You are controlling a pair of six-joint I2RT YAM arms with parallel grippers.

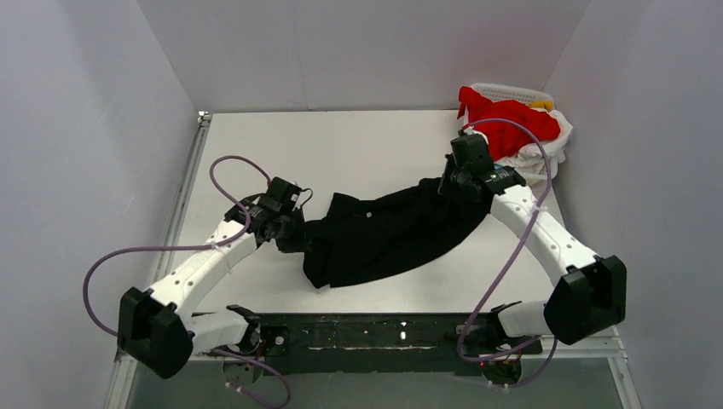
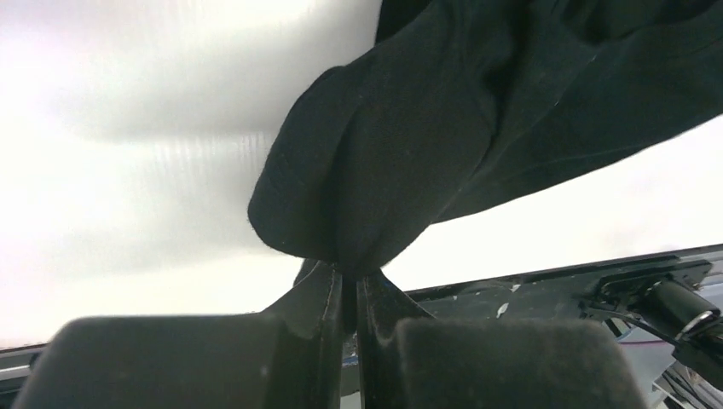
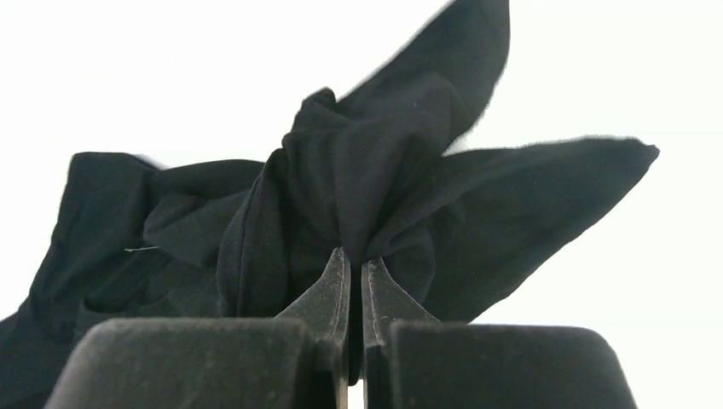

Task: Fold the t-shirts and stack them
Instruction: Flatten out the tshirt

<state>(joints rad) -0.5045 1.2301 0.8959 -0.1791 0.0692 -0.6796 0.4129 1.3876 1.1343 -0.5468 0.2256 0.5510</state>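
Two robot arms hold a black t-shirt (image 1: 384,234) stretched between them on a white table (image 1: 341,145). The left gripper (image 2: 349,277) is pinched tight on a fold at the shirt's left end, its jaws closed to a thin slit with cloth bunched just above the tips. The right gripper (image 3: 355,260) is likewise clamped on a gathered tuft at the shirt's right end, with loose flaps fanning out beyond it. The garment lies crumpled in a diagonal band across the middle of the table, its lower edge sagging toward the near side. In the far right corner, well apart from the left arm and just behind the right wrist, a red t-shirt (image 1: 511,123) is heaped over a white t-shirt (image 1: 546,153). A sliver of what appears to be yellow cloth (image 1: 543,106) shows beside them, against a white plastic lattice basket (image 1: 511,89).
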